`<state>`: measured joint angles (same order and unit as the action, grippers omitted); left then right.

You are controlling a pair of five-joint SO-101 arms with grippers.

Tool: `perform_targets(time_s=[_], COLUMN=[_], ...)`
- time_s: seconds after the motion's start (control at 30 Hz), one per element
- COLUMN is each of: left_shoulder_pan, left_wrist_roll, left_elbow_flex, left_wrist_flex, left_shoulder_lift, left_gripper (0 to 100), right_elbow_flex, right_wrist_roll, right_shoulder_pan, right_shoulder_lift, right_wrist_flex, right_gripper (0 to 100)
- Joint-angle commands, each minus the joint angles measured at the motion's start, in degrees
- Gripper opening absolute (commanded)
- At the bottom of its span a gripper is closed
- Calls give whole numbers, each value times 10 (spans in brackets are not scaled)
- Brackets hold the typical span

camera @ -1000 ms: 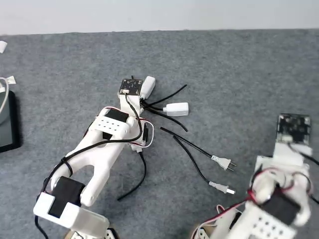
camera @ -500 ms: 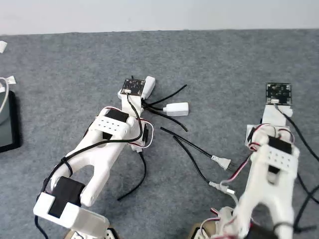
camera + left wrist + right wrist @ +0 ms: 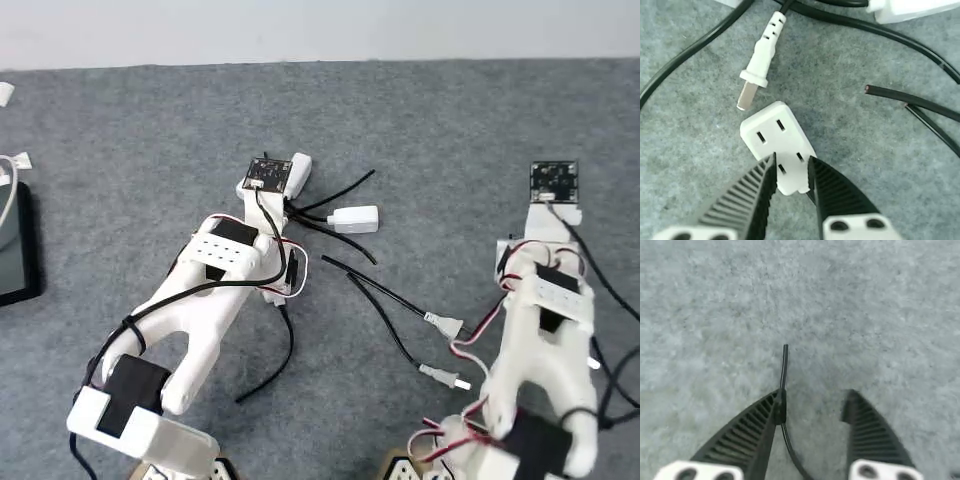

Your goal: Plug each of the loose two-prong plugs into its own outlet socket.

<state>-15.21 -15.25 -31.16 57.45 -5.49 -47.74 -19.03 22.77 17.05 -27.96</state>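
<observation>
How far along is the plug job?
Done: nothing; no plug is seated. In hand: left gripper clamps an outlet socket, a white plug lying just off its slots, prongs out. Left: that plug, plus a farther plug and a nearer plug loose on the mat. Right gripper is open over a black cable end, holding nothing.
</observation>
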Motion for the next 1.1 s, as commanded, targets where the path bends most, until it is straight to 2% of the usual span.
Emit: perform_targets(time_s=[0.0, 0.17, 0.27, 0.4, 0.53, 0.63, 0.77, 0.87, 1.07], left_shoulder_pan=[6, 6, 6, 6, 6, 6, 6, 6, 6], left_wrist_roll=[8, 8, 8, 8, 8, 8, 8, 8, 8], left_elbow_flex=[-33, -33, -33, -33, -33, -33, -34, -34, -33], left_wrist_flex=[16, 16, 16, 16, 16, 16, 16, 16, 16], left_shoulder_lift=[-29, -29, -29, -29, -29, -29, -29, -29, -29], left_gripper=[15, 15, 15, 15, 15, 15, 15, 15, 15], right_elbow_flex=[37, 26, -4, -80, -136, -144, -143, -147, -149], right_wrist_roll=[-10, -85, -144, -208, -215, -219, -222, -255, -243], right_shoulder_pan=[24, 122, 176, 196, 211, 226, 244, 244, 259], right_shoulder_lift=[103, 185, 183, 145, 94, 51, 11, -17, -31], right_wrist_flex=[-94, -145, -123, -51, 65, 106, 117, 116, 113], right_gripper=[62, 7, 10, 10, 10, 10, 10, 10, 10])
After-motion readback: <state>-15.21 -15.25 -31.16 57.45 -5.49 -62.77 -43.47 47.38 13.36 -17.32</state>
